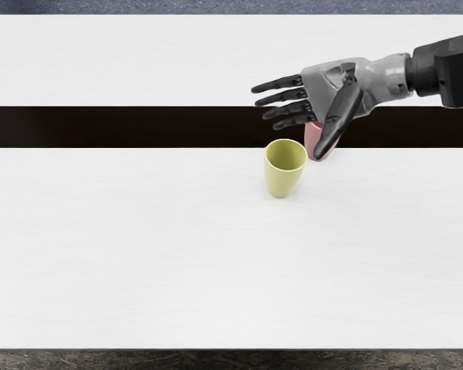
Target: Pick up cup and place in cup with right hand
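Our right hand (329,86) has nothing in its grip, fingers spread loosely and thumb hanging across the pink cup (311,141), so we'd call it released rather than grasping. We can't tell whether the thumb actually touches the cup or just blocks our view of it. Both cups matter here: the yellow cup (282,179) stands upright with its mouth open toward us, and the pink one sits just beside it, on its far right side, mostly hidden. Whether the two walls touch, we honestly can't say. Our guess is that pink gets picked up and yellow receives it, since the hand is already over pink and yellow's mouth is unobstructed. The wide-open fingers make sense for that, as they leave room to wrap around a cup, though we'd watch out for knocking yellow while closing, with the pair being that close. Nothing's nested so far, so we reckon the whole pick and place is ahead of us. As for the setup, the desk (131,250) is white with faint streaks, and a dark band (116,127) runs side to side beyond yellow; no idea if that's a gap or just a stripe. Farther past yellow there's a bluish-grey speckled strip (177,6), and way on the near side, a brown, stone-looking strip (177,361).
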### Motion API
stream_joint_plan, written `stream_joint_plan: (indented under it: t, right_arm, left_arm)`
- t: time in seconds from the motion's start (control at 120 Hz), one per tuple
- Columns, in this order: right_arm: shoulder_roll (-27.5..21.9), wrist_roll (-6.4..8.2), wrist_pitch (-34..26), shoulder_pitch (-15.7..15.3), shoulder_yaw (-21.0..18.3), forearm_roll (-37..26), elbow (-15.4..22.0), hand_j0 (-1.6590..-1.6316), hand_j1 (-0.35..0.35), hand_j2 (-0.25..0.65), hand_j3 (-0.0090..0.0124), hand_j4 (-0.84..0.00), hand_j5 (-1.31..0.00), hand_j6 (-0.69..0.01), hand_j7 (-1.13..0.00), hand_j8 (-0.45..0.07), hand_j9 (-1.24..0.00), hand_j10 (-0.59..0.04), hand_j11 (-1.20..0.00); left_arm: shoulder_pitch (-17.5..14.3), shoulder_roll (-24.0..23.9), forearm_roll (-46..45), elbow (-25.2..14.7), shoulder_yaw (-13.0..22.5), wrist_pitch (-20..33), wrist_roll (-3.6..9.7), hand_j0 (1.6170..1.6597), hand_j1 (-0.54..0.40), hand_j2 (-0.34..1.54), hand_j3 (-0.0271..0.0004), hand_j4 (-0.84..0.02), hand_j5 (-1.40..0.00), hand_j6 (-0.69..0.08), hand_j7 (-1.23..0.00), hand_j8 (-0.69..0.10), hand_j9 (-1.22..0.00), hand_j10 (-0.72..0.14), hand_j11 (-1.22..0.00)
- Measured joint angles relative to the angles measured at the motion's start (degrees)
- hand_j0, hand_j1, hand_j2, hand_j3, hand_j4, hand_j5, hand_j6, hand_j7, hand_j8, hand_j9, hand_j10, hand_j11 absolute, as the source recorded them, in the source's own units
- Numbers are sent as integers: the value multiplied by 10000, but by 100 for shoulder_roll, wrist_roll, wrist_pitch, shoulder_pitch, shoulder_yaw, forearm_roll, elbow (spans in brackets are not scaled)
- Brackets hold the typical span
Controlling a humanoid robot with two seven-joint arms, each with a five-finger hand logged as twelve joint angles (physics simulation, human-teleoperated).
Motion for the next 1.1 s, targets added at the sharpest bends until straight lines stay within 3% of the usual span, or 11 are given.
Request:
stream_joint_plan:
  t: [0.125,0.192,0.283,0.4,0.517,0.683,0.908,1.1]
  right_arm:
    - [156,0,12,176,-128,-42,42,-16579,-3324,-33,0,-139,-179,-137,-180,-137,-179,-137,-179]
    - [380,0,-254,468,-261,-686,-178,-16580,-3315,-33,0,-148,-190,-146,-191,-146,-190,-146,-190]
    - [867,0,-1339,1170,-1321,-1596,-379,-16580,-3306,-33,0,-157,-201,-157,-201,-156,-200,-155,-200]
    - [1584,0,-2332,1947,-2864,-2052,-496,-16580,-3292,-35,0,-174,-217,-177,-216,-174,-216,-171,-216]
    - [2158,0,-2677,2291,-3612,-2192,-506,-16580,-3283,-35,0,-187,-229,-193,-227,-188,-228,-183,-228]
    - [2409,0,-2843,2435,-3872,-2224,-280,-16581,-3273,-35,0,-198,-241,-206,-239,-200,-240,-194,-240]
    - [2008,0,-3961,2448,-3786,-2221,823,-16581,-3257,-36,0,-212,-259,-220,-257,-214,-259,-208,-258]
    - [2042,0,-4799,2217,-3871,-2239,1049,-16581,-3212,-42,0,-248,-308,-256,-306,-251,-307,-245,-307]
  left_arm:
    - [0,0,0,0,0,-1,0,16580,3443,7,0,-38,-50,-38,-50,-38,-50,-38,-50]
    - [0,0,0,0,0,0,0,16580,3444,7,0,-38,-50,-38,-50,-38,-50,-38,-50]
    - [-4,0,0,0,0,1,0,16580,3444,7,0,-38,-50,-38,-50,-38,-50,-38,-50]
    - [0,0,0,0,0,0,0,16580,3444,7,0,-38,-50,-38,-50,-38,-50,-38,-50]
    - [0,0,0,0,1,-1,0,16580,3444,6,0,-38,-50,-38,-50,-38,-50,-38,-50]
    - [0,0,0,0,1,-2,0,16581,3444,6,0,-38,-49,-38,-49,-38,-49,-38,-49]
    - [0,0,0,0,1,0,0,16581,3444,6,0,-38,-49,-38,-49,-38,-49,-38,-49]
    - [0,0,0,0,1,0,0,16581,3444,6,0,-38,-50,-38,-50,-38,-50,-38,-50]
